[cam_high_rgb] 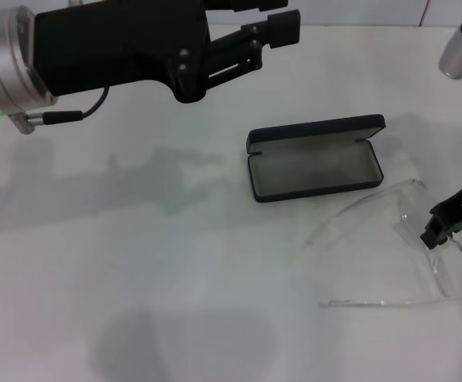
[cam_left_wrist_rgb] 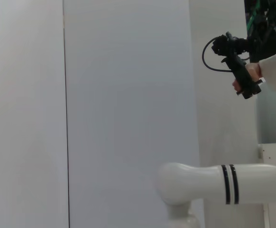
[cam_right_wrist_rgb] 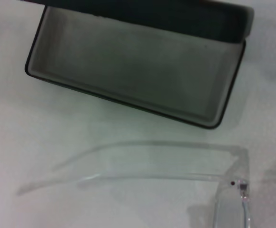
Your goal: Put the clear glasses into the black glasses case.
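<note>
Pick-up step. Right gripper (cam_high_rgb: pixel 446 225) at lens of clear glasses (cam_high_rgb: pixel 422 263), jaws' state cannot tell. Black glasses case (cam_high_rgb: pixel 315 169) open, empty (glasses unfolded beside it). Left gripper (cam_high_rgb: pixel 275 20) raised, jaws apart. Next: secure grasp, lift into case.

Glasses (cam_high_rgb: pixel 422 239) clear glossy plastic. Case (cam_high_rgb: pixel 315 159) matt black shell, soft grey lining. Table (cam_high_rgb: pixel 135 263) smooth matt white. My left gripper (cam_high_rgb: pixel 275 24) matt black.

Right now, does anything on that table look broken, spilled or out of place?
Nothing looks damaged or spilled. The black glasses case lies open and empty on the white table. The clear glasses lie beside it, arms unfolded, with the right gripper at their lens. The left gripper hangs high, away from both.
</note>
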